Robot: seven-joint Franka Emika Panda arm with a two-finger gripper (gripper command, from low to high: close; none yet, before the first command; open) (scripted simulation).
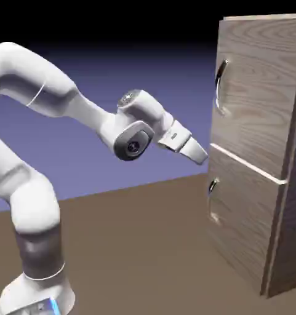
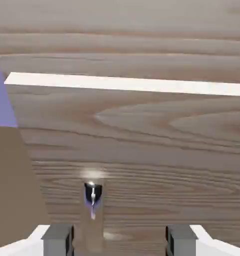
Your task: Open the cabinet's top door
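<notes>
1. The cabinet stands on the brown table at the right of the exterior view, a tall light-brown wood-grain box with two stacked front panels. In the hand view its wood grain fills nearly the whole frame.
2. The white robot arm rises from the lower left and reaches right toward the cabinet front, ending short of it.
3. The top door is the larger upper panel; it sits flush with the cabinet front, shut. A pale seam separates it from the lower panel.
4. The top door's handle, a curved silver bar, sits near the panel's left edge, above the level of the gripper.
5. The lower panel's handle is smaller; in the hand view it shows just above and to the right of the left fingertip.
6. The gripper points at the cabinet near the seam between the panels, close to the wood but not touching it. Its fingertips stand well apart, with nothing between them.
</notes>
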